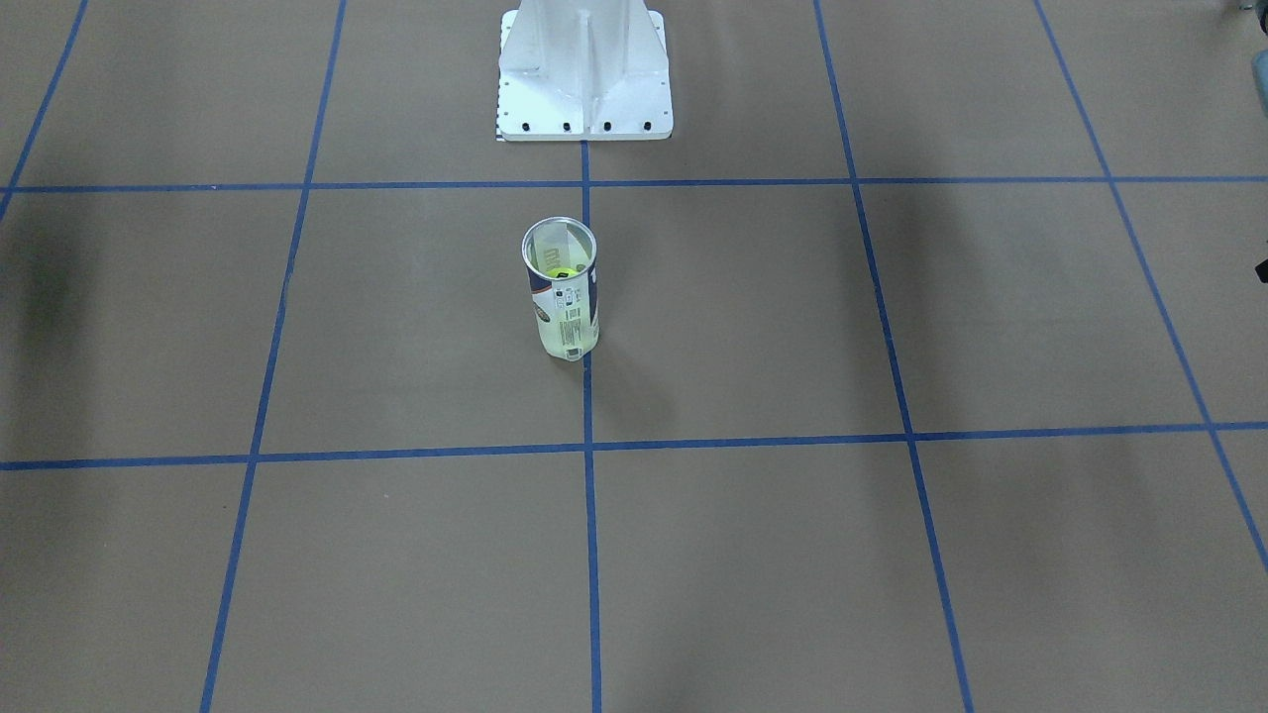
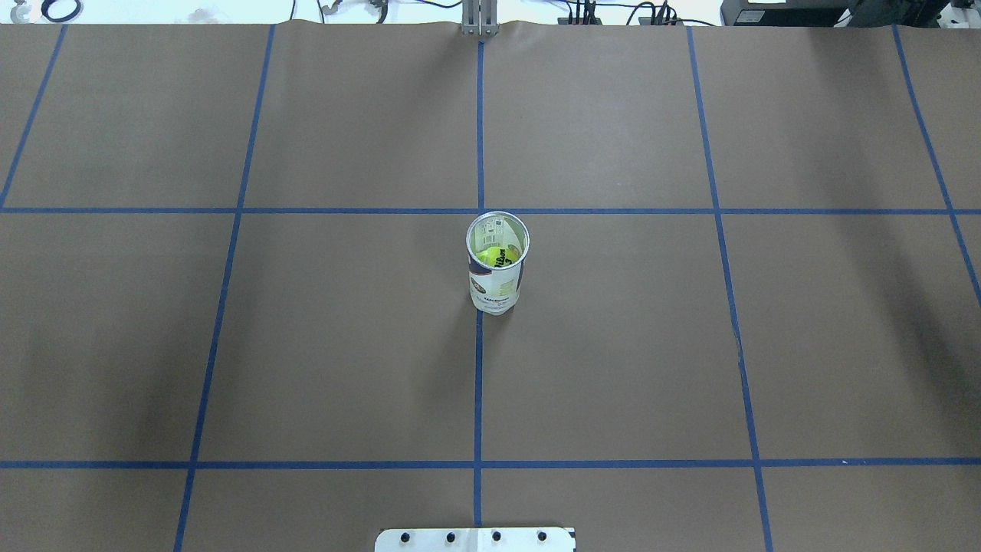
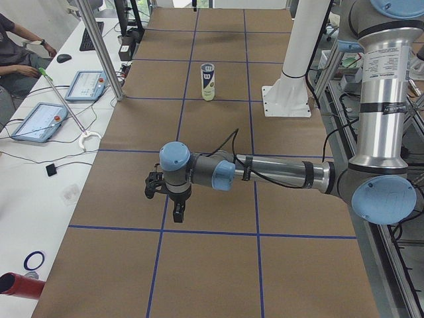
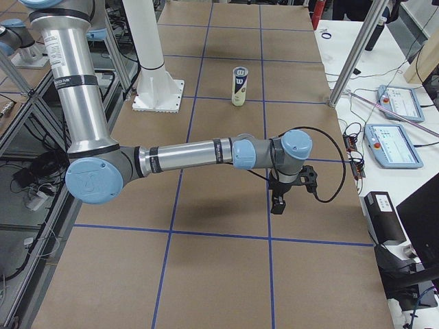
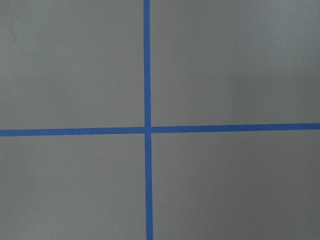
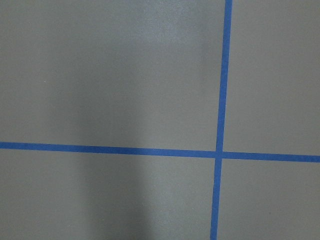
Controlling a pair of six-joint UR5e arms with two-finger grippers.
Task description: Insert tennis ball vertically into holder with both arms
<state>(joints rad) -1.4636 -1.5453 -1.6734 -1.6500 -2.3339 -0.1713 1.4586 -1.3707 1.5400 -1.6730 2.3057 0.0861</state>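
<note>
The holder (image 2: 497, 268) stands upright on the brown table (image 2: 306, 345), its open silver rim facing up and its base at the central line of blue tape (image 2: 479, 383). A yellow-green tennis ball (image 2: 500, 257) with black lettering lies inside it, below the rim, and can be seen through the mouth from both the overhead and front views (image 1: 557, 265).

Neither claw is near it. In the left side view the left gripper (image 3: 177, 215) hangs pointing down over the table, and the holder (image 3: 208, 81) stands well apart from it, farther along the table and slightly toward the robot's side. The left arm (image 3: 278, 173) reaches out roughly level above the surface. In the right side view the right gripper (image 4: 278, 204) also points down, with the holder (image 4: 239, 86) well beyond it, and the right arm (image 4: 185, 154) is stretched out in a similar level pose. Each claw shows only in its side view, so I cannot tell whether either is released or clenched; nothing can be seen in them. Each wrist camera shows only brown surface and a tape crossing beneath its claw.

The white pedestal (image 1: 584, 69) stands behind the holder on the robot's side. Past the left gripper, at a white side table (image 3: 26, 172), a person (image 3: 16, 50) sits near two tablets (image 3: 40, 121).
</note>
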